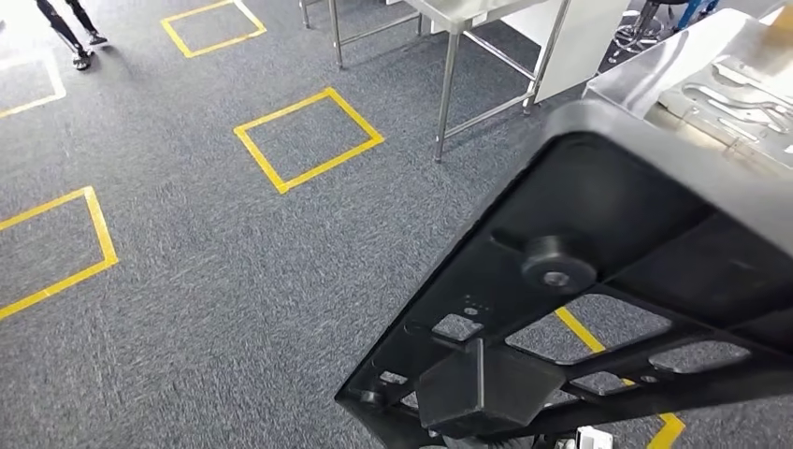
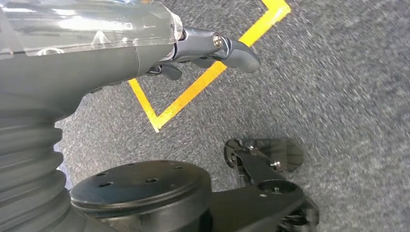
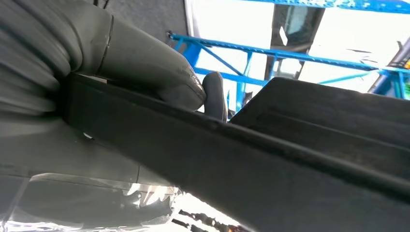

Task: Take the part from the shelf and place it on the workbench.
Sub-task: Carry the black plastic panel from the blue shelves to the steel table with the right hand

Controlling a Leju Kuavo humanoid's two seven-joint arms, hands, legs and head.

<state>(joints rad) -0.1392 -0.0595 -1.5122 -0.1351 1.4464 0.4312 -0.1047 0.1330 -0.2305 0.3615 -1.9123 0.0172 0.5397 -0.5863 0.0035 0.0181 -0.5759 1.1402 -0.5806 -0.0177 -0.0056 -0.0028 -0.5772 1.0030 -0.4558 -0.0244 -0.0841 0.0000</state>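
Right robot hand point(image 3: 159, 79) clamped on the part point(image 3: 290, 159): thick thumb pressed along the edge of the black moulded part, one dark fingertip point(image 3: 216, 99) showing past the rim, rest of the fingers hidden behind the part. Firm hold, judging by the thumb lying flat on the edge.

Left robot hand point(image 2: 212, 48) holding nothing, fingers curled in, hanging over the carpet near a yellow tape corner point(image 2: 159, 113).

Part point(image 1: 598, 281) in the head view: large black panel with cut-outs and a round boss, tilted, carried up in the air close under the camera, well above the floor. Not resting on anything visible.

Beyond the part, toward the far right: counter point(image 1: 645, 70), shiny steel top, already carrying pale metal pieces point(image 1: 739, 94). Near the part's upper edge in the picture, but part apparently not yet over it or touching it. Left of the counter: a second steel table on thin legs point(image 1: 447, 94). Further left of the counter: yellow tape squares point(image 1: 309, 140) on the grey carpet, a person's legs point(image 1: 70, 33) at the far edge.

Progress, as a judgement: pick-up done, part off the shelf and in hand. Carry phase, probably past halfway. Left: close on the counter, bring the part over a bare stretch of the top, lower, let go.
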